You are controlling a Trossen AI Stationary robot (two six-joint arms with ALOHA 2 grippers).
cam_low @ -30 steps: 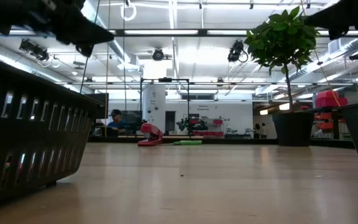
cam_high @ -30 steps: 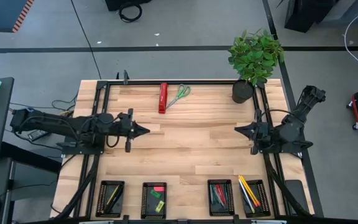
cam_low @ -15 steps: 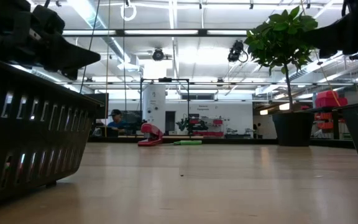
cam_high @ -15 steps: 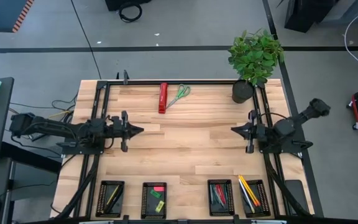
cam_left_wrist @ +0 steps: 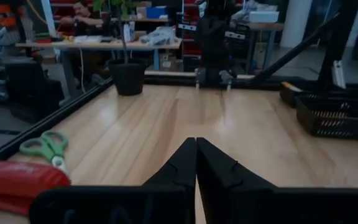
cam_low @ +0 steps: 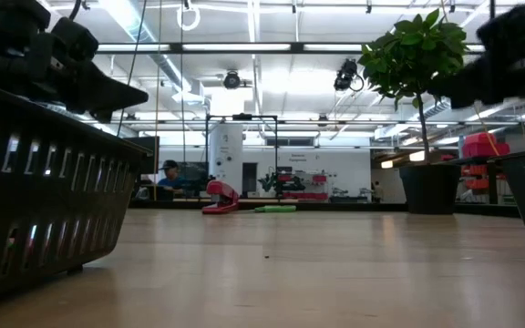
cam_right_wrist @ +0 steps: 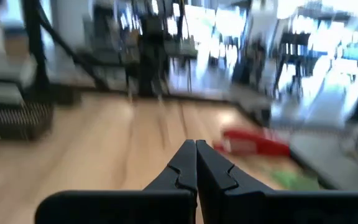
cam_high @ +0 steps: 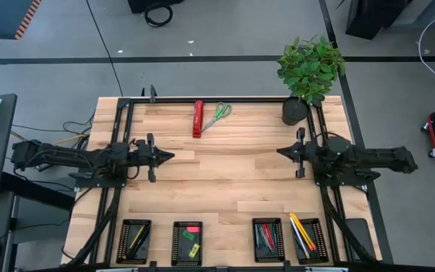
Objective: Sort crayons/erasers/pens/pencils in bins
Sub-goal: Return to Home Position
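Your two arms have pulled back to the table's sides. The left gripper [cam_high: 171,156] and right gripper [cam_high: 280,152] hold nothing, fingers pressed together. The crayons [cam_high: 266,237], pencils [cam_high: 301,231], erasers [cam_high: 190,240] and pens [cam_high: 136,239] lie in the bins [cam_high: 310,258]. Sorting looks finished.

grey floor [cam_high: 202,45], ceiling strip lights [cam_low: 244,47]
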